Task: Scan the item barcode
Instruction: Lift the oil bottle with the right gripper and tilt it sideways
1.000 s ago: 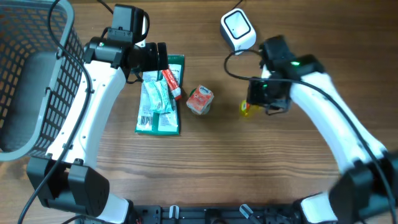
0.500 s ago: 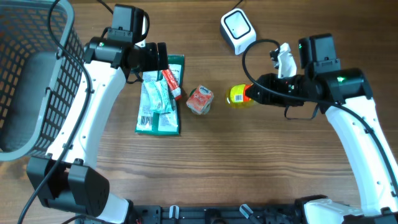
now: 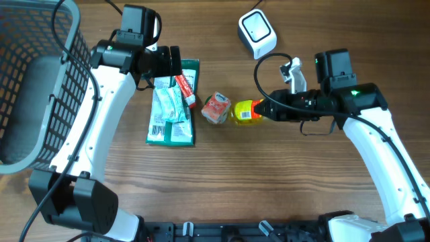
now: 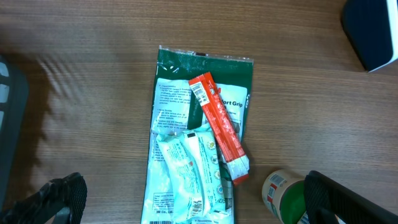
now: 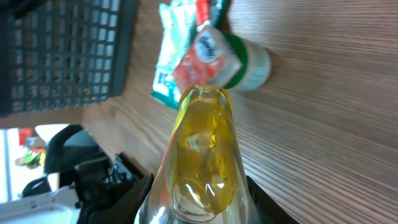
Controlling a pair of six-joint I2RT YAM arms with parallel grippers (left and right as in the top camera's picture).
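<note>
Right tool (image 3: 263, 110) is clenched on a yellow bottle (image 3: 243, 112), gripping it at one end so it slants downward and points toward the desk's left edge. From overhead, the bottle sits near the middle of the desk (image 3: 282, 181), just beside a small cup (image 3: 216, 107). I cannot tell whether the two touch. The scanner (image 3: 257, 33) is well apart from the bottle, close to the far edge. The left tool (image 3: 172, 64) hangs released over a green packet (image 3: 173, 111) with a red stick (image 3: 185, 91) lying across it. A basket (image 3: 40, 87) fills the far left corner.

From the left wrist, the jaws stand wide with nothing between them, above the packet and the red stick. The cup shows at the lower right and a corner of the scanner at the upper right.

From the right wrist, the bottle runs straight out between the fingers (image 5: 144, 200) and its far end overlaps the cup in the frame. From overhead I can make out a barcode on the side that faces up.

I judge the item is already picked and the presenting step is in hand. The next move calls for carrying the bottle to the scanner near the far edge and rolling the wrist until the barcode faces its window. The left tool has no part in this.
</note>
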